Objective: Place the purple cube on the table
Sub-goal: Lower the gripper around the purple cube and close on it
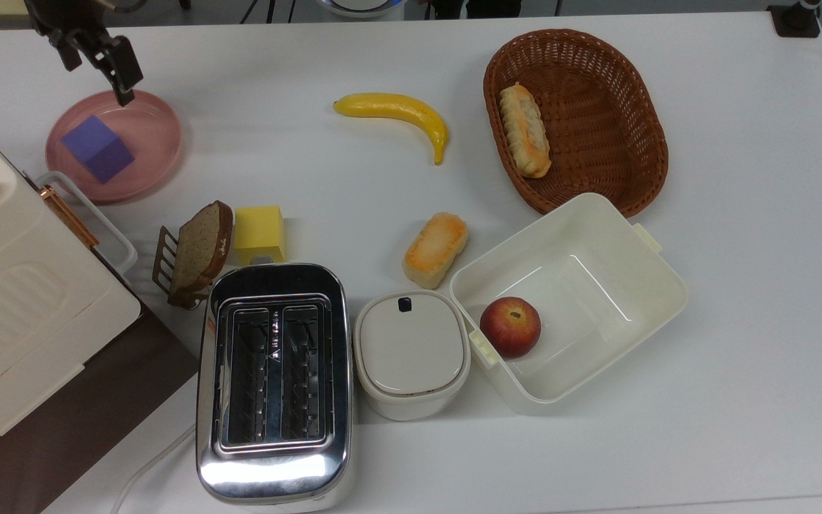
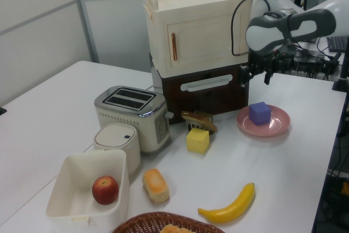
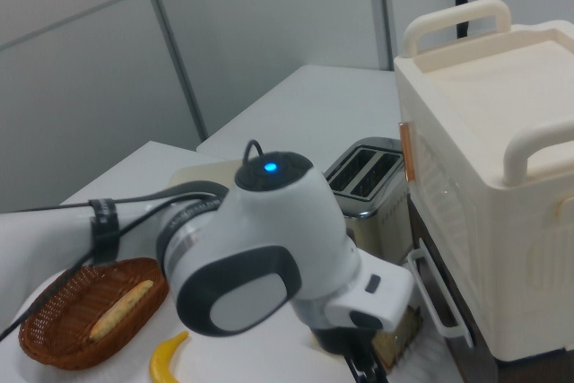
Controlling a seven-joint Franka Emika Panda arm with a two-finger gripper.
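Cube (image 1: pixel 98 148) sat on the pink plate (image 1: pixel 158 153), toward the plate's half nearest the cabinet (image 1: pixel 18 285), one corner turned toward the gripper (image 1: pixel 94 58). The gripper hung above the plate's far rim, clear of the cube, and its jaws stood spread with nothing between them. In the left view the gripper (image 2: pixel 254 77) hovered above the plate (image 2: pixel 278 125), just beside the cabinet's dark lower front (image 2: pixel 218 94).

Several things could have gone wrong from there, as a judgement only. The cube lay turned on the plate, so jaws descending without matching that turn would likely have met corners rather than flat faces, and the cube could have twisted or squirted out. The plate's raised rim was another hazard: a finger landing on it could have tipped or dragged the plate. The cabinet stood close beside the plate, and the arm's wrist had little room on that side, so a sideways correction might have knocked it. A shallow grip could have let the cube drop back on the plate during the lift.

For the release, the bare tabletop (image 1: pixel 254 78) beyond the plate, away from the cabinet, looked safest; the ground between the plate and the toaster (image 1: pixel 273 382) was crowded by the bread (image 1: pixel 202 246) and the yellow block (image 1: pixel 260 233), and a placement there risked a bump.
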